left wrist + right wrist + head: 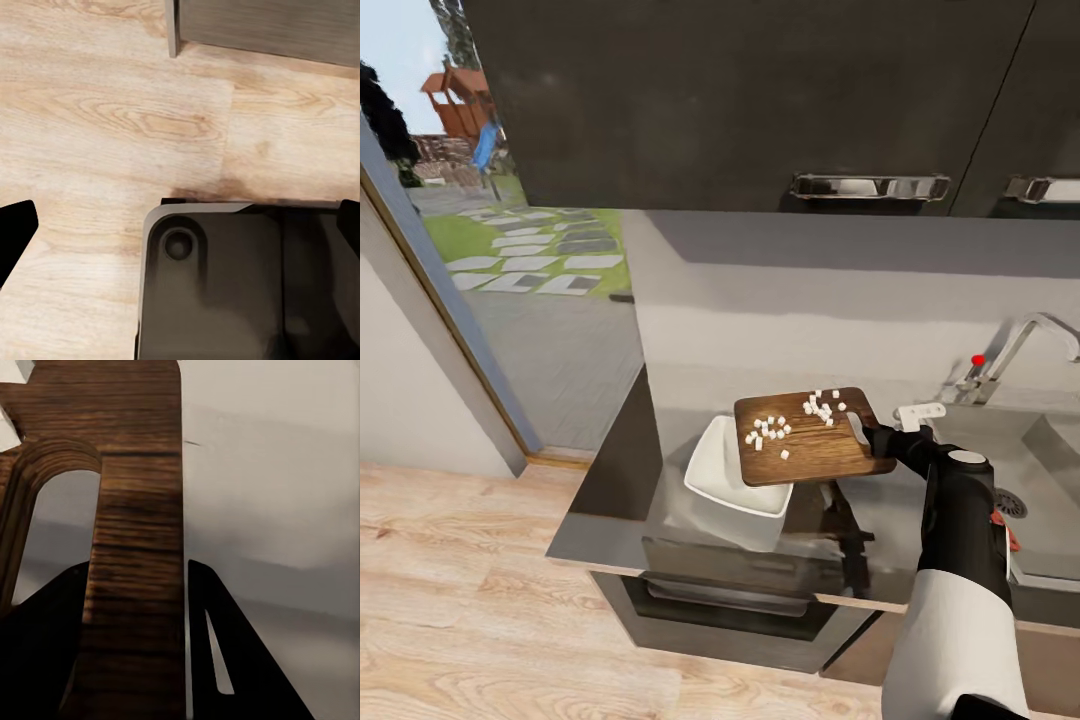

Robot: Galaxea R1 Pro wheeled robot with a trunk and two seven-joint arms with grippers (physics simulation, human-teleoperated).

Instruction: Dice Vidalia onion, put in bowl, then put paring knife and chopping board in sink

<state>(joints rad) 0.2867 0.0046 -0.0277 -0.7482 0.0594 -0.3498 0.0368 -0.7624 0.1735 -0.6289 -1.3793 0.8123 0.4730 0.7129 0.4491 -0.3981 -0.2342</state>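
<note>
Our right gripper [872, 432] clamps the board [810, 437] by its slotted end at frame centre, above the bowl [732, 478]; stiff and level, its loose onion dice [815, 407] could slide off.

- Beyond my jaws, a pale grey wall [810, 300] fills the space under the dark upper cabinets [740, 100], which carry chrome bar handles [870, 186].
- Well off to the left of my jaws, a tall window [510, 220] shows stepping stones in grass, paving, and a red playhouse under bright daylight.
- Below my jaws, light wood-plank floor [460, 600] runs under the dark base cabinets [730, 620].
- Beneath my left jaws I see that same pale plank floor [97, 127] and a grey cabinet foot [262, 26].
</note>
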